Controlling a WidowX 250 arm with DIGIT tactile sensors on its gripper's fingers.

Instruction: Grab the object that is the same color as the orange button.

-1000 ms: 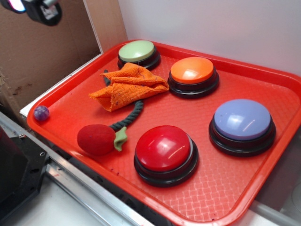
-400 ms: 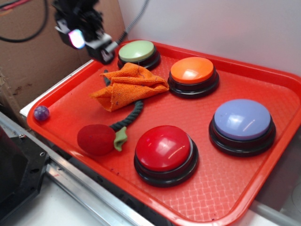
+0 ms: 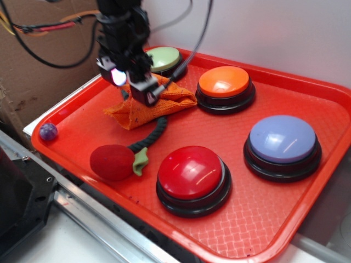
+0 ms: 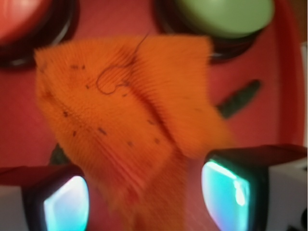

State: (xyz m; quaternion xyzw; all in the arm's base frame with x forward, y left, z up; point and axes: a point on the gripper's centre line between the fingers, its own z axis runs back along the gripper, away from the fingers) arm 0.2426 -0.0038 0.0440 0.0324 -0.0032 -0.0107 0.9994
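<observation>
Since the earlier exterior frames, the tool point(image 3: 143, 87) has travelled from the upper left corner of the view, past the pale green button point(image 3: 163, 58), to a position directly over the orange rag point(image 3: 145, 107). Nothing on the red tray point(image 3: 307, 219) has shifted; only the arm moved.

Tool state: in the wrist view the two fingers point(image 4: 62, 199) stand spread, one at 7 o'clock and one at 5 o'clock of the frame, with the orange rag point(image 4: 125, 115) lying between and beyond them. No contact with the fabric is visible.

Target location: the rag lies crumpled on the tray, at 9 o'clock of the orange button point(image 3: 224, 82) and near it, at 6 o'clock of the green button, partly covering a dark rope point(image 3: 153, 134) that leads to the red plush ball point(image 3: 112, 162).

Judgement: the approach stage appears complete and alignment is good. The remaining steps are likely descent, closing on a raised fold, and lift. One risk is catching the rope beneath the rag together with the fabric.
</observation>
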